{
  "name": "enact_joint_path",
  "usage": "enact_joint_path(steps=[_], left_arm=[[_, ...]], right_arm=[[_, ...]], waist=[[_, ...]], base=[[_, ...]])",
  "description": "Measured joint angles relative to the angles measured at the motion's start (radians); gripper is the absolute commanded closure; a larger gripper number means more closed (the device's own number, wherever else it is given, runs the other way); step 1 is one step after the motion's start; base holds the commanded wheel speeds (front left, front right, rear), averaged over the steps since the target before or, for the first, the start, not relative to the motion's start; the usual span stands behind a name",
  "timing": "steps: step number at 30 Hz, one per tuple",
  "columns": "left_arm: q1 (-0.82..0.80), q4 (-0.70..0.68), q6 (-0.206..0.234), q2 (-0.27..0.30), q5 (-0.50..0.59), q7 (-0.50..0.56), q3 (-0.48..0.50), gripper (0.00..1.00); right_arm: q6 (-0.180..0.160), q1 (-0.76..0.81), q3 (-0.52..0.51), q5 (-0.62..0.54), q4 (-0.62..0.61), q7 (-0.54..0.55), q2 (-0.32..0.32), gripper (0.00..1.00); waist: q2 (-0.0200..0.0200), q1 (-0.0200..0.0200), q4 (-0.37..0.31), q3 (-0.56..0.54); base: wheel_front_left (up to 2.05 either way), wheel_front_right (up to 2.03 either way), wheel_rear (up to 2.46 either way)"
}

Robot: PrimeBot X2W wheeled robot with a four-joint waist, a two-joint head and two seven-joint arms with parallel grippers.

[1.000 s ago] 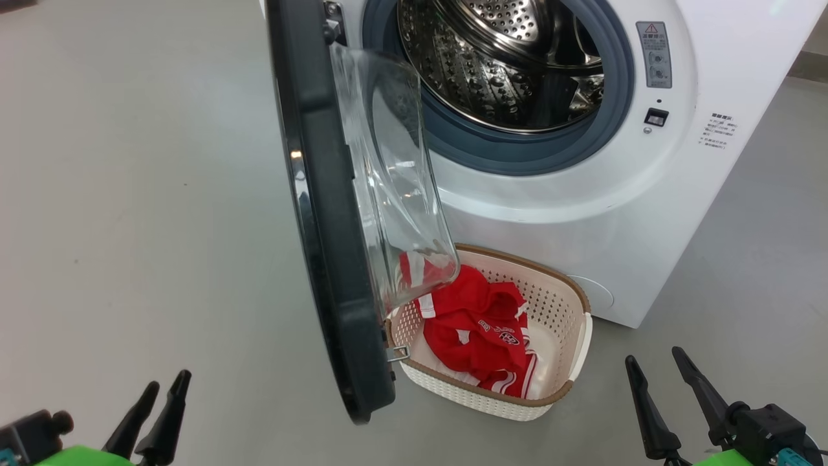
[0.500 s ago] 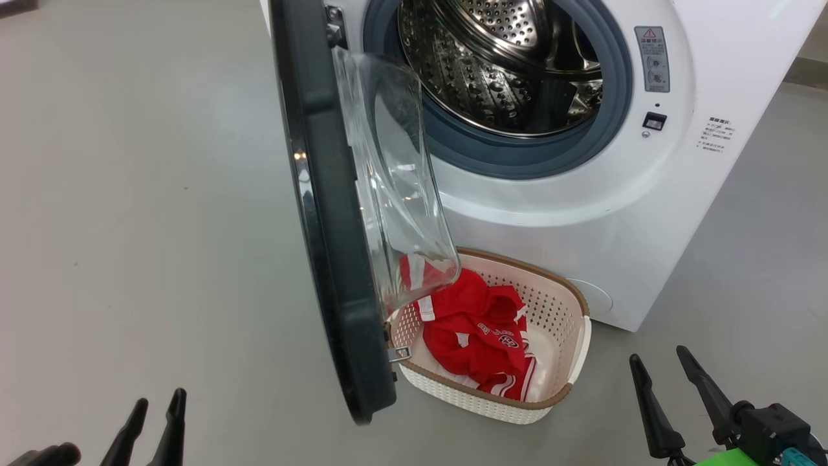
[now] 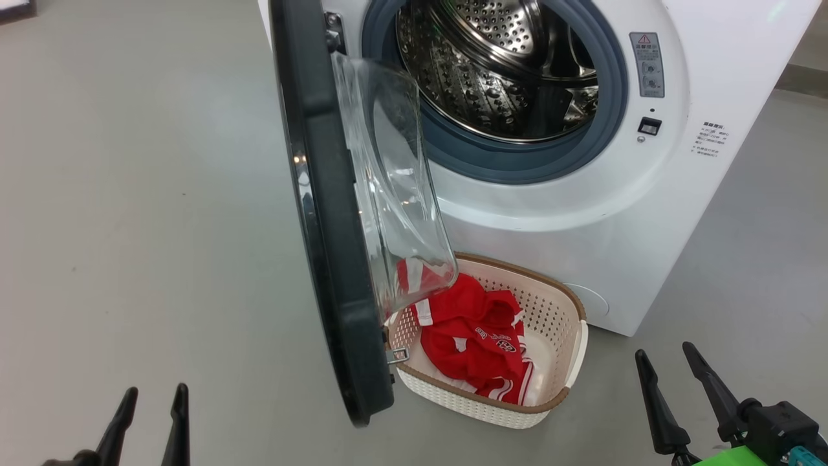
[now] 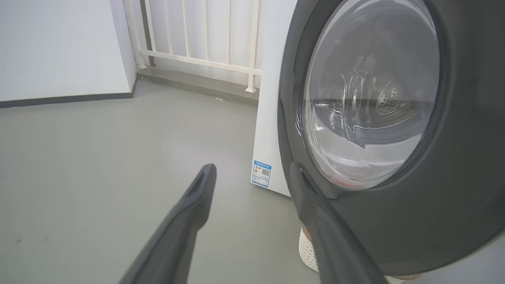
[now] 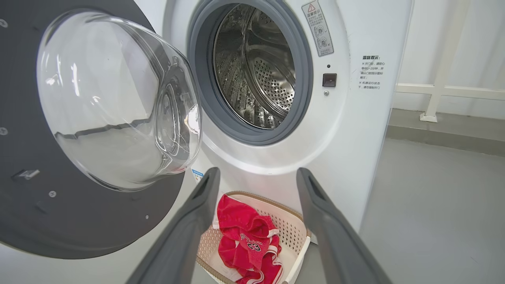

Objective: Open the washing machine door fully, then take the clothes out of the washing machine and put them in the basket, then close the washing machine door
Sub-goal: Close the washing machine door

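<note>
The white washing machine (image 3: 621,213) stands ahead with its steel drum (image 3: 498,71) showing no clothes. Its black door (image 3: 323,213) hangs open, edge-on, the glass bowl (image 3: 394,188) bulging right. The red clothes (image 3: 475,340) lie in the cream basket (image 3: 569,336) on the floor below the opening. My left gripper (image 3: 152,401) is open at the lower left, left of the door's outer face (image 4: 453,221). Open too, my right gripper (image 3: 666,362) hovers at the lower right, pointing at the basket (image 5: 294,232) and clothes (image 5: 244,240).
Grey floor (image 3: 129,194) spreads wide to the door's left. A white railing (image 4: 197,39) and a white wall (image 4: 59,47) stand behind the machine. A blue label (image 4: 261,173) sits low on the machine's side.
The head view has shifted slightly. My left gripper has turned and stays fully open. The door, basket and clothes stay put.
</note>
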Motion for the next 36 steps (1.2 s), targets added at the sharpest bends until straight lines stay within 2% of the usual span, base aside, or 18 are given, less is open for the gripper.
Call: enact_joint_path(steps=[6,11,28,29,30,31,32,36], left_arm=[[0.027,-0.045,0.000,-0.049,0.128,0.000,0.041,0.00],[0.041,-0.059,0.000,-0.073,0.172,0.000,0.058,0.00],[0.054,-0.048,0.000,-0.087,0.165,0.000,0.053,0.00],[0.054,-0.049,0.000,-0.088,0.152,0.000,0.049,0.03],[0.054,-0.051,0.000,-0.088,0.129,0.000,0.042,0.36],[0.053,-0.055,0.000,-0.089,0.109,0.000,0.037,0.64],[0.051,-0.059,0.000,-0.089,0.087,0.000,0.032,0.99],[0.036,-0.079,0.000,-0.080,-0.041,0.000,-0.019,1.00]], right_arm=[[0.000,0.000,-0.009,0.005,-0.008,0.000,0.002,0.00],[0.000,0.014,-0.017,0.007,-0.006,0.000,0.003,0.00],[0.000,0.031,-0.020,0.007,0.001,0.000,0.008,0.00],[0.000,0.031,-0.020,0.007,0.001,0.000,0.009,0.00],[0.000,0.031,-0.020,0.007,0.001,0.000,0.010,0.00],[0.000,0.031,-0.020,0.007,0.002,0.000,0.011,0.00],[0.000,0.031,-0.020,0.007,0.002,0.000,0.013,0.00],[0.000,0.031,-0.017,0.007,0.001,0.000,0.019,0.00]], waist=[[0.0000,0.0000,-0.002,-0.008],[0.0000,0.0000,-0.005,-0.015],[0.0000,0.0000,-0.009,-0.024],[0.0000,0.0000,-0.010,-0.024],[0.0000,0.0000,-0.011,-0.023],[0.0000,0.0000,-0.011,-0.022],[0.0000,0.0000,-0.012,-0.022],[0.0000,0.0000,-0.019,-0.014]], base=[[0.00,0.00,0.00],[0.00,0.00,0.00],[0.00,0.00,0.00],[0.00,0.00,0.00],[0.00,0.00,0.00],[0.00,0.00,0.00],[0.00,0.00,0.00],[0.00,0.00,0.00]])
